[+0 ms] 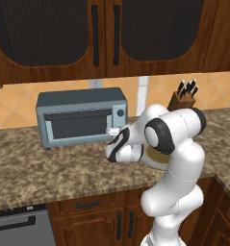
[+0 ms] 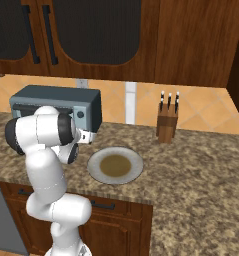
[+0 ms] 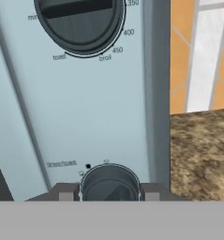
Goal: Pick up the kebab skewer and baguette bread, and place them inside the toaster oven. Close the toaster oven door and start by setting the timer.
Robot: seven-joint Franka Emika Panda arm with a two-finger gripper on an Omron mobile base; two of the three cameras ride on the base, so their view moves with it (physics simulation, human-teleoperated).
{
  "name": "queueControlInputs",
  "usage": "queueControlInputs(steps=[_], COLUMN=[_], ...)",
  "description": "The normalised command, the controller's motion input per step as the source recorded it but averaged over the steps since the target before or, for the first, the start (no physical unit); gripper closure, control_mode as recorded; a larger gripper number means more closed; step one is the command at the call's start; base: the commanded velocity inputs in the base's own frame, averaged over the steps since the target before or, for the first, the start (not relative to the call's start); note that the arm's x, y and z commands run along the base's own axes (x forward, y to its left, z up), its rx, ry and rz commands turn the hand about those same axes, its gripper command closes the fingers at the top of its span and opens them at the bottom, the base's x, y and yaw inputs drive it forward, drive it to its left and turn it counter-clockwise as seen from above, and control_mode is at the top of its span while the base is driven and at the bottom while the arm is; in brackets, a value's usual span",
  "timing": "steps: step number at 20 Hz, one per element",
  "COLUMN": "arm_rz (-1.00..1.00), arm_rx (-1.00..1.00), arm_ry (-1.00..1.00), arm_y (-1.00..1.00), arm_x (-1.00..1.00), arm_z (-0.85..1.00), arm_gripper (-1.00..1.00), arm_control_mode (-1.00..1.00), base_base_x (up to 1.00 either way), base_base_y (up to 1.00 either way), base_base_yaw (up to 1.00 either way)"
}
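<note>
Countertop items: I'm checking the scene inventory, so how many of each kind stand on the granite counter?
toaster oven: 1
knife block: 1
plate: 1
Total: 3

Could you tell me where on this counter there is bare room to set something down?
The widest bare stretch of counter lies in front of the toaster oven, out to the front edge. More lies right of the plate, in front of the knife block. It is crowded at the oven's knob panel, where the gripper straddles the lower knob.
</note>
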Motion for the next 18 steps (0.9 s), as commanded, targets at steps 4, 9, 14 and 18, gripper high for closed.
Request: queueControlInputs(steps=[4, 9, 14, 18], arm_rz=[0.0, 0.0, 0.0, 0.0], arm_rx=[0.0, 0.0, 0.0, 0.0], arm_ry=[0.0, 0.0, -0.07, -0.04], arm_y=[0.0, 0.0, 0.0, 0.0], arm_x=[0.0, 0.0, 0.04, 0.18], arm_z=[0.0, 0.0, -0.02, 0.0], arm_gripper=[1.0, 1.0, 1.0, 1.0], arm_control_mode=[-1.0, -1.0, -1.0, -1.0], base_base_x=[0.0, 0.0, 0.0, 0.0], base_base_y=[0.0, 0.0, 0.0, 0.0], base_base_yaw=[0.0, 0.0, 0.0, 0.0])
